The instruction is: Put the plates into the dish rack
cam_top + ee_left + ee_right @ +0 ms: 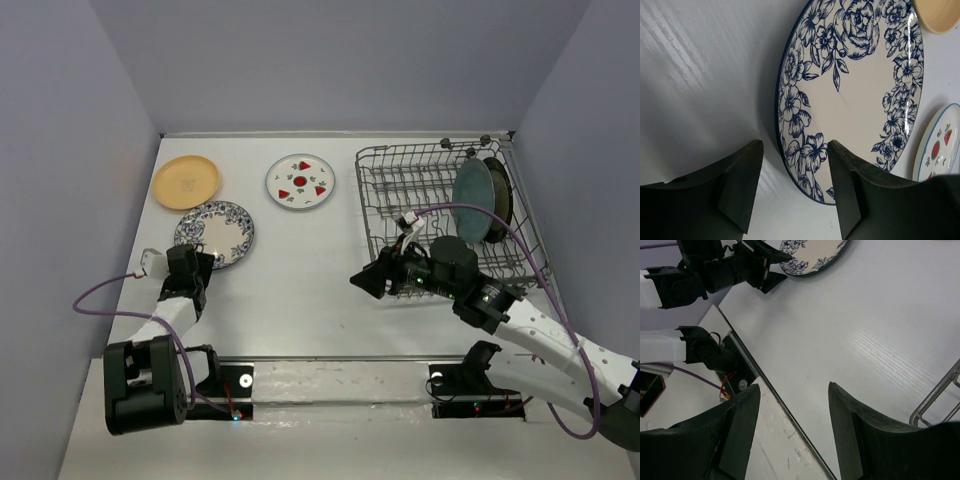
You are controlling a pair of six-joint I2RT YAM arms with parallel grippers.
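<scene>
The blue-and-white floral plate (215,233) lies flat on the table at the left; it fills the left wrist view (855,95). My left gripper (192,263) is open at the plate's near rim, its fingers (740,185) either side of the rim, not closed on it. The orange-yellow plate (186,181) and the white plate with red fruit marks (300,182) lie flat further back. The teal-blue plate (472,198) and a dark-rimmed plate (498,192) stand upright in the grey wire dish rack (400,190). My right gripper (366,281) is open and empty, left of the rack.
The rack's near corner wire (940,395) shows at the right of the right wrist view. The table's front edge (765,390) shows in the right wrist view. Grey walls enclose the table at the back and sides.
</scene>
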